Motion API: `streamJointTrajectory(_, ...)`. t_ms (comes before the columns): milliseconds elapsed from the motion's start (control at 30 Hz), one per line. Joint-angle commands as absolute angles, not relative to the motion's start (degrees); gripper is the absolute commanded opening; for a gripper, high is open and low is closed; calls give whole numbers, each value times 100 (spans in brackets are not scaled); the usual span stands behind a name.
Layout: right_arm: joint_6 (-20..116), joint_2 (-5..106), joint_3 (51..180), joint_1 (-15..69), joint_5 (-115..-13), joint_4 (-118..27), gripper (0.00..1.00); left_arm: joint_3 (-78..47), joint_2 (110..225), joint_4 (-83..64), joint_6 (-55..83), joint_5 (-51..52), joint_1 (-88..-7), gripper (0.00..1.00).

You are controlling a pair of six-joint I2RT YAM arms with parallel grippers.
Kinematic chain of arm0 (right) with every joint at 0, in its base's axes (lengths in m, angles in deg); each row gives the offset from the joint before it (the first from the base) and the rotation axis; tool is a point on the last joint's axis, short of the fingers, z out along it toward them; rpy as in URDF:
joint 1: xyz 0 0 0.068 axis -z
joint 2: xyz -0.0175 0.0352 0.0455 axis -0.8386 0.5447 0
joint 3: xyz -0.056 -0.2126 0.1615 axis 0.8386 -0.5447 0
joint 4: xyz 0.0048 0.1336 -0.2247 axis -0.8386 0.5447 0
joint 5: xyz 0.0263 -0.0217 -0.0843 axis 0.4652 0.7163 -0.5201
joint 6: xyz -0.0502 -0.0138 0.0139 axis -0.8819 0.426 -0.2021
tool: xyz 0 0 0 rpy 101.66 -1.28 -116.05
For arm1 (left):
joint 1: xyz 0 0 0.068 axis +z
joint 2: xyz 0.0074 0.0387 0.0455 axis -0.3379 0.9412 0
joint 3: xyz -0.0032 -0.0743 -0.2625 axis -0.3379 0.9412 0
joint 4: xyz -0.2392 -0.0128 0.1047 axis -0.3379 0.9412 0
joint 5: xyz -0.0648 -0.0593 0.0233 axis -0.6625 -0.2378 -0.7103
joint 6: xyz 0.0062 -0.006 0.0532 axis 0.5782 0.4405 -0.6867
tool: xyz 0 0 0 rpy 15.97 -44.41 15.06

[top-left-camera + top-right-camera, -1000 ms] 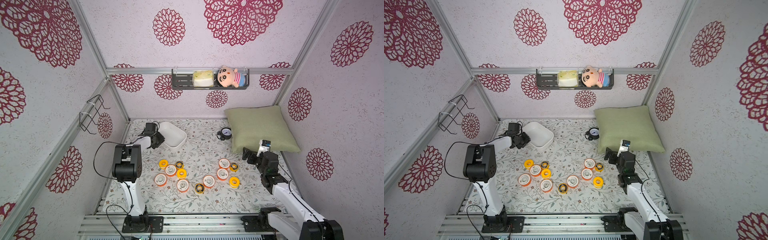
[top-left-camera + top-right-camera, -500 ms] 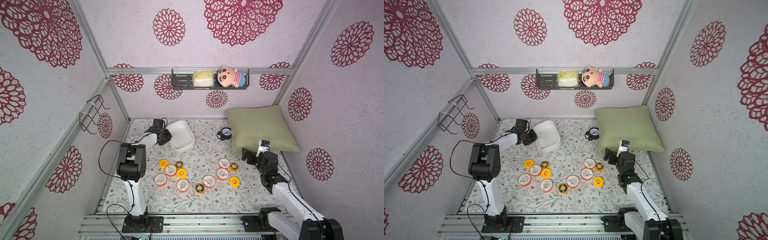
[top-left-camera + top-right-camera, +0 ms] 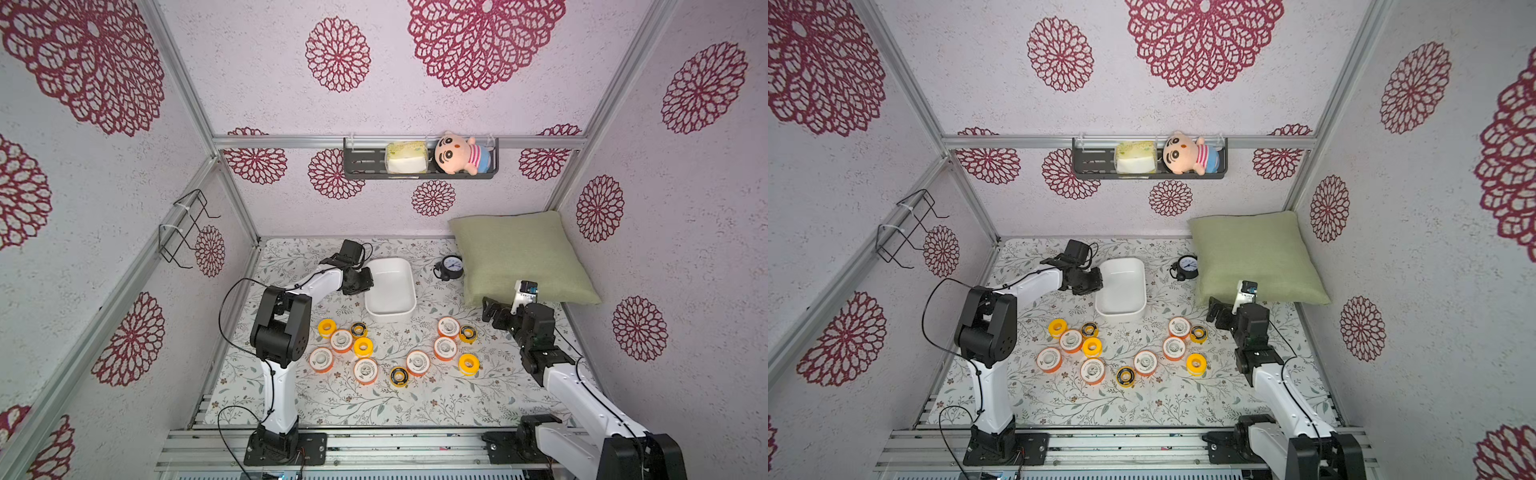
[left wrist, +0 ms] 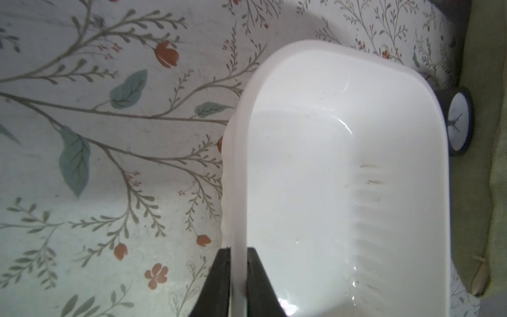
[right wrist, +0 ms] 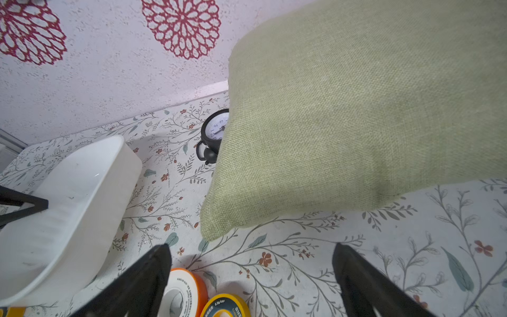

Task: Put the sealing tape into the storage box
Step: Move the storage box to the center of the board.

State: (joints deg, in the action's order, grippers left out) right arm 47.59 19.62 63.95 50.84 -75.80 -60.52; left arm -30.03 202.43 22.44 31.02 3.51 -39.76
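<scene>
While the left gripper (image 4: 238, 251) has its jaws pinching the side wall of the white storage box (image 3: 390, 286), the right gripper (image 5: 251, 245) hangs with jaws spread wide near the green pillow (image 3: 519, 253). Twelve sealing tape spools (image 3: 341, 340) lie on the floral worktop (image 3: 415, 399), outside the box.

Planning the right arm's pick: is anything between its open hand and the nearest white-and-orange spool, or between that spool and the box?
Nothing visible. The right hand hangs open beside that sealing tape spool; only bare floral cloth separates the spool from the storage box, which the left hand pinches.
</scene>
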Motion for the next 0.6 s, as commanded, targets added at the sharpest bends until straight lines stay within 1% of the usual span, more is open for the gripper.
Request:
streamJointTrajectory(0, 4872, 1966, 6545, 5093, -7449, -6130, 99, -2930, 20022, 2397, 2887, 563, -4149, 15)
streamJointTrajectory(233, 4887, 1977, 6562, 5093, -7324, -6109, 99, -2807, 19921, 2418, 2895, 663, -4472, 15)
streamJointTrajectory(467, 4828, 1981, 6607, 5093, -7193, -5984, 99, -2343, 19698, 2277, 2976, 725, -4665, 15)
streamJointTrajectory(567, 4804, 1987, 6623, 5093, -7149, -5924, 99, -2196, 19398, 2234, 3042, 726, -4717, 16)
